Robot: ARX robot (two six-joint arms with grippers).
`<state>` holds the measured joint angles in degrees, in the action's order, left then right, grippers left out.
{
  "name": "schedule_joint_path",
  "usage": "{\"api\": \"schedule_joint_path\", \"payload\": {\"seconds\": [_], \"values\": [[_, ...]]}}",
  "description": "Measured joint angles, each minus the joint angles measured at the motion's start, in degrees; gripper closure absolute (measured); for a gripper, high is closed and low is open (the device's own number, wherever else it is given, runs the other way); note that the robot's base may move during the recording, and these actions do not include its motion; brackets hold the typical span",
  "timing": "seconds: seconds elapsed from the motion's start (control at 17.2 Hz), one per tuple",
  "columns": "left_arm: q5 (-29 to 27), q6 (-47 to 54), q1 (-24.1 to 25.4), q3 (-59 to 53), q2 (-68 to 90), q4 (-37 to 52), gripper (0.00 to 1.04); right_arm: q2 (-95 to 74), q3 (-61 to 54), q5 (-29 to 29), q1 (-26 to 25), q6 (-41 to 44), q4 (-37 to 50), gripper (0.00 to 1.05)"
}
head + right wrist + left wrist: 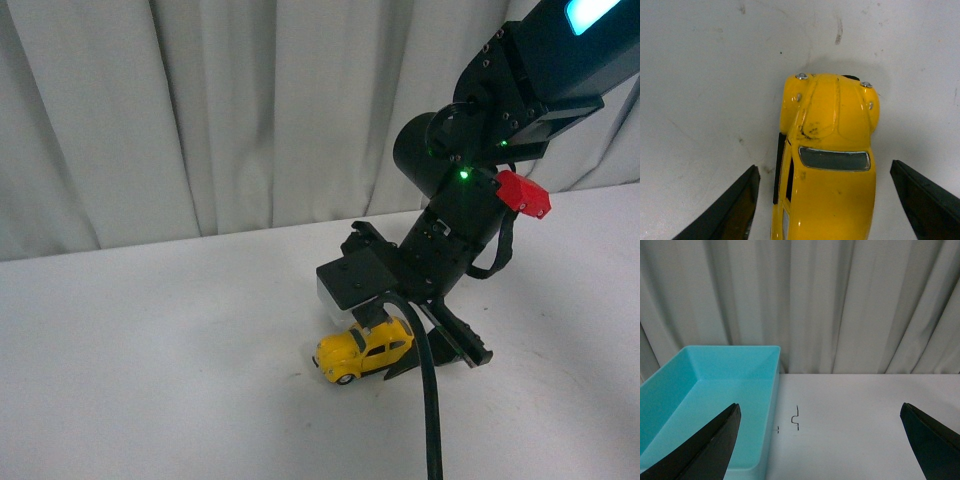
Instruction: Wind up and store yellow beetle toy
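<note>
The beetle point(363, 349) sits on its wheels on the white table point(150, 360), under the right gripper point(824, 167). That gripper's fingers stand spread apart on either side of the beetle's body, with gaps showing on both sides. The left gripper point(820, 407) is also spread wide, holding nothing, and faces a teal bin point(715, 385) in front of a curtain point(840, 300).

text: none readable | table point(865, 405): small dark squiggle point(796, 418), perhaps a pen mark, no legible character
</note>
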<state>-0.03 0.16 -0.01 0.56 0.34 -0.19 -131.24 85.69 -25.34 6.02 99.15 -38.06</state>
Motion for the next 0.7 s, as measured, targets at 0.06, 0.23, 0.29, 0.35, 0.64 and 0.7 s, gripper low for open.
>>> {"api": "schedule_joint_path", "payload": {"seconds": [0.06,0.23,0.29,0.35,0.64,0.7], "values": [[0.0,0.0,0.0,0.0,0.0,0.0,0.07,0.0,0.0,0.0,0.0,0.0,0.0,0.31],[0.0,0.0,0.0,0.0,0.0,0.0,0.07,0.0,0.0,0.0,0.0,0.0,-0.6,0.53],[0.0,0.0,0.0,0.0,0.0,0.0,0.07,0.0,0.1,-0.2,0.0,0.0,-0.8,0.60],[0.0,0.0,0.0,0.0,0.0,0.0,0.07,0.0,0.1,-0.2,0.0,0.0,-0.9,0.62],[0.0,0.0,0.0,0.0,0.0,0.0,0.07,-0.8,2.0,-1.4,0.0,-5.4,-1.6,0.63],[0.0,0.0,0.0,0.0,0.0,0.0,0.07,-0.8,2.0,-1.0,0.0,-6.4,-1.5,0.63]]}}
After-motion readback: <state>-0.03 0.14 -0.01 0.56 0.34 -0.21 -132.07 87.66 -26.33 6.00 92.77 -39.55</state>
